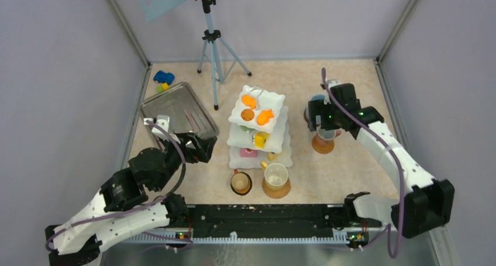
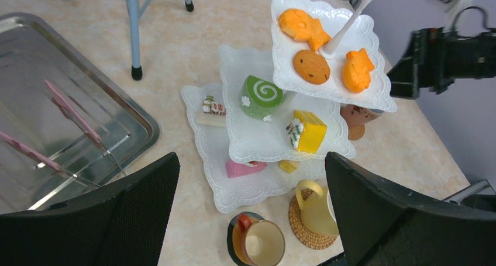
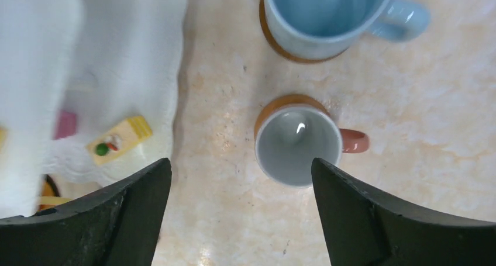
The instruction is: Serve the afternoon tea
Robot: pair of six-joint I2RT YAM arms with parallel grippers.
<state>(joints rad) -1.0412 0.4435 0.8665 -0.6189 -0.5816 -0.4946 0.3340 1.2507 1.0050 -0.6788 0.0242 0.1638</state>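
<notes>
The white three-tier stand (image 1: pixel 240 136) (image 2: pixel 234 196) sits mid-table with orange pastries (image 1: pixel 264 117) on top and green, yellow and pink ones below. A brown mug (image 1: pixel 240 182) and a cream mug (image 1: pixel 275 175) on a woven coaster (image 2: pixel 304 231) stand in front of it. To its right, a pinkish mug (image 3: pixel 298 146) stands on a brown coaster (image 3: pixel 275 105), and a blue mug (image 3: pixel 327 14) on another. My right gripper (image 3: pixel 240 163) hovers open just above the pinkish mug, holding nothing. My left gripper (image 2: pixel 251 156) is open and empty, between the tray and the stand.
A rectangular steel tray (image 1: pixel 175 105) with pink-handled tongs (image 2: pixel 70 108) lies at the left. A tripod (image 1: pixel 213 44) stands behind the stand. A blue toy car (image 1: pixel 164 77) sits at the back left corner. Walls enclose the table on three sides.
</notes>
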